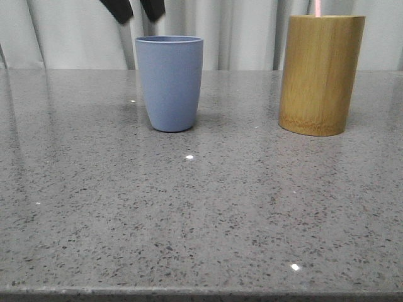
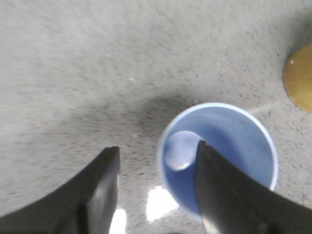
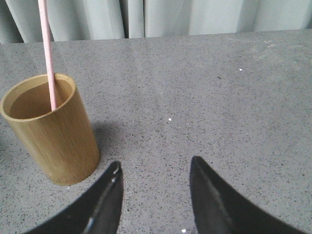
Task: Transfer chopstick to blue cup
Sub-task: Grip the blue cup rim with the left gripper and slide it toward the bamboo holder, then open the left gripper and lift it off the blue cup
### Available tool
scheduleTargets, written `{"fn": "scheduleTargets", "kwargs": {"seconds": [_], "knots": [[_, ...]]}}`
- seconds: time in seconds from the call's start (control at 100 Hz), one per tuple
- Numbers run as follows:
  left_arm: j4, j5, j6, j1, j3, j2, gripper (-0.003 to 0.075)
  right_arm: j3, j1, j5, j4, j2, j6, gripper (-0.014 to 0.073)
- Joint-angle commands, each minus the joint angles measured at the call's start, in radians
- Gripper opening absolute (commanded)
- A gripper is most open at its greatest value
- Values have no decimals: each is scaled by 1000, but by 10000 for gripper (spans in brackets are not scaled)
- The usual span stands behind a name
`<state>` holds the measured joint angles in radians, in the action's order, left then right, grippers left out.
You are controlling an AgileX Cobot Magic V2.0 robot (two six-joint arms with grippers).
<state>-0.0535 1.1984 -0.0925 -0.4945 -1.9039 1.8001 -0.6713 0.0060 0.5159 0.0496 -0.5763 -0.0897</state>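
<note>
Left gripper [image 2: 156, 170]: hung above the matte grey-blue tumbler, its dark fingers [image 2: 100, 195] spread apart with nothing between them; in the front view the finger tips [image 1: 135, 9] showed at about 11 o'clock from the cup's rim.

Blue cup [image 1: 170, 82]: stood upright on the speckled grey stone counter [image 1: 189, 214]; in the left wrist view its inside [image 2: 229, 141] looked bare, so the transfer had not been made.

Bamboo cylinder [image 1: 320, 74]: the taller yellow-brown holder stood upright at roughly 3 o'clock from the blue cup, well apart from it.

Chopstick [image 3: 48, 53]: the thin pale pink stick stood inside the bamboo cylinder, leaning on the inner wall, its upper length rising above the rim; in the front view only a short stub [image 1: 318, 7] showed over the rim at 12 o'clock.

Right gripper [image 3: 155, 190]: its fingers were parted and held nothing, low over bare counter, with the bamboo cylinder off at about 10 o'clock from them.

Risk, pickup: the stick was thin and leaned loosely, so fingers that closed off-centre would likely push it round the rim rather than pinch it.

Risk, tipping: an arm brushing the tall cylinder could knock it over and spill the chopstick.

Risk, placement: the stick looked longer than the blue cup was tall, so a release off to one side might tip the cup.
</note>
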Motion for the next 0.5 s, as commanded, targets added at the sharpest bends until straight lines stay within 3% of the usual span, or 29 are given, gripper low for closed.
{"fn": "scheduleTargets", "kwargs": {"seconds": [0.0,0.09,0.49], "knots": [[93,-31,-54,-4,-24,-104,348,-40,-6,-63,-7,-10,4,345],[168,-29,-84,4,-6,-156,348,-40,-6,-62,-7,-10,4,345],[168,-106,-84,150,267,-439,348,-40,-6,-56,-7,-10,4,345]]}}
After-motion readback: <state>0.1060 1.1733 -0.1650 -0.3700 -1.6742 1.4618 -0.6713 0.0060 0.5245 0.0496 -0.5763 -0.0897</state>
